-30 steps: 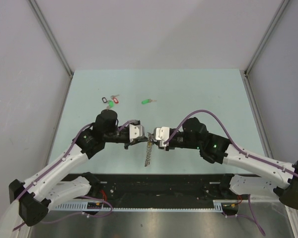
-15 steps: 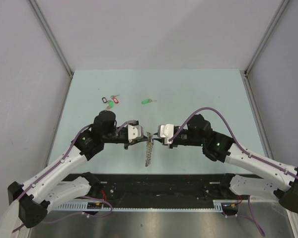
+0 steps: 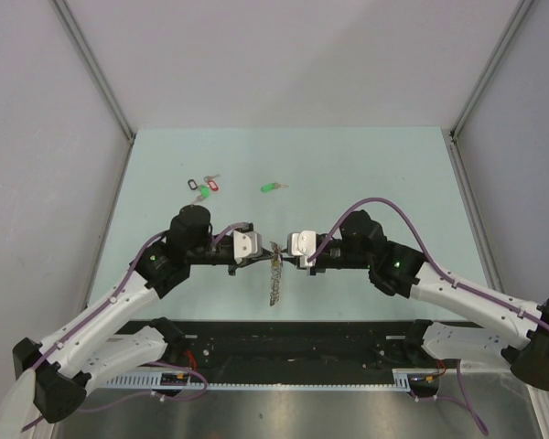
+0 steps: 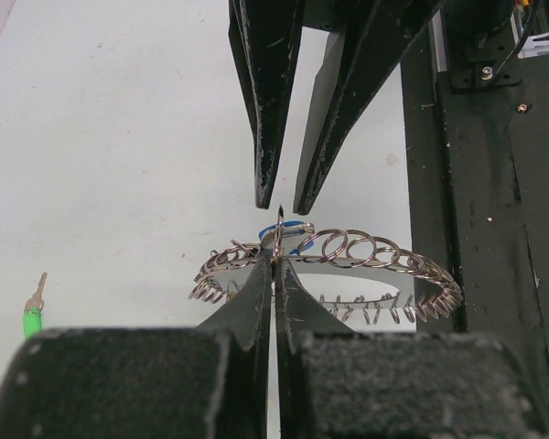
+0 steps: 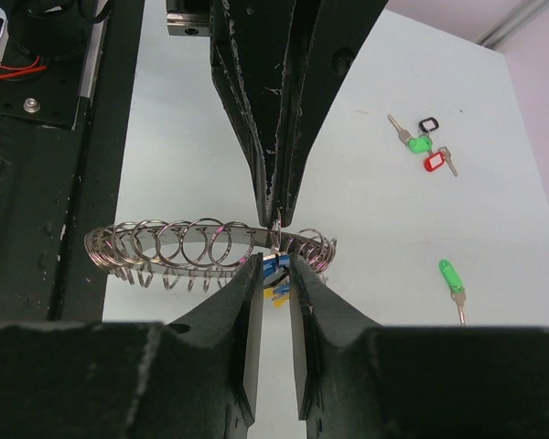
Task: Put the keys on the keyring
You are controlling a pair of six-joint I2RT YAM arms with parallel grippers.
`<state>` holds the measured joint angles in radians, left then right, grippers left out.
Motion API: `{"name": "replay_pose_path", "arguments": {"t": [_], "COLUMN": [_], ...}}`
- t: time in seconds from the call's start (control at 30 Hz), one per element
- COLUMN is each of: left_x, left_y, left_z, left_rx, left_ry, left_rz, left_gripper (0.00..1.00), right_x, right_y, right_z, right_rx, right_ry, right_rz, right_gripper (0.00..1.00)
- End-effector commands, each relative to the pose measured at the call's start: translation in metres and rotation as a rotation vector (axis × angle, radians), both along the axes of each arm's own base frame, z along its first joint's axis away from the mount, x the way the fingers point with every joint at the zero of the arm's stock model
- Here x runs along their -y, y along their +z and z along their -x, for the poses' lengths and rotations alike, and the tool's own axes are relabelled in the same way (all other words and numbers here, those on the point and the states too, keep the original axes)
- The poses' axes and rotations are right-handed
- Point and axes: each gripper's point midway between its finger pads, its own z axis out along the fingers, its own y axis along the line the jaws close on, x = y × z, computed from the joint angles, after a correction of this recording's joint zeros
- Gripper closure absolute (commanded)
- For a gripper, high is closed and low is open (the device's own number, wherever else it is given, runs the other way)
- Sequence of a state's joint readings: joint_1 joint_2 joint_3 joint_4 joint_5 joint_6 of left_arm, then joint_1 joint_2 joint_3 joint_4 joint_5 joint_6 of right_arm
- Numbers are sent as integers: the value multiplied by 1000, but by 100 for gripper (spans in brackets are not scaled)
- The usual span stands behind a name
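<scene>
The left claw is clenched on the wire of the keyring, pinching one coil at the ring's upper edge. The keyring hangs from that grip above the table and shows edge-on from the top camera. It is in the same spot as a second ago, and the left claw has stayed clamped throughout.

The right claw faces the left one across the keyring, its tips just beside the pinched coil on the other side. Its fingers have drawn closer together over the last second and now stand a narrow gap apart. The blue-tagged key hangs just below their tips, right against the keyring at the point where the left claw holds it. Whether the key is threaded onto the wire cannot be told from these views. The right arm's wrist has shifted slightly since the earlier frame, while its claw is back close to the keyring.

The green-tagged key lies flat on the table well beyond the keyring, on the side away from the arm bases, and has not moved. The bunch of three keys lies beyond the keyring too and further left, also unmoved.
</scene>
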<state>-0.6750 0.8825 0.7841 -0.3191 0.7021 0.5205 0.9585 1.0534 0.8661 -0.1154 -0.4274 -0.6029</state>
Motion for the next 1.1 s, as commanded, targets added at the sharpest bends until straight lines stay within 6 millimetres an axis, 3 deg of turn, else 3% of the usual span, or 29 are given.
{"name": "replay_pose_path", "arguments": {"t": [0.0, 0.33, 0.57, 1.07], "left_x": [5, 5, 5, 7], "left_y": [22, 24, 22, 15], "left_z": [2, 4, 4, 3], "left_rx": [62, 66, 58, 18], "left_ry": [-22, -30, -33, -45], "left_rz": [65, 74, 69, 30], "left_gripper": [100, 100, 100, 100], "right_x": [-3, -6, -7, -7], "right_y": [7, 5, 7, 14], "right_z": [-4, -5, -3, 1], "right_rx": [17, 13, 9, 24], "right_ry": [2, 6, 16, 17], "right_rz": [-18, -18, -23, -40], "right_gripper": [79, 83, 100, 100]}}
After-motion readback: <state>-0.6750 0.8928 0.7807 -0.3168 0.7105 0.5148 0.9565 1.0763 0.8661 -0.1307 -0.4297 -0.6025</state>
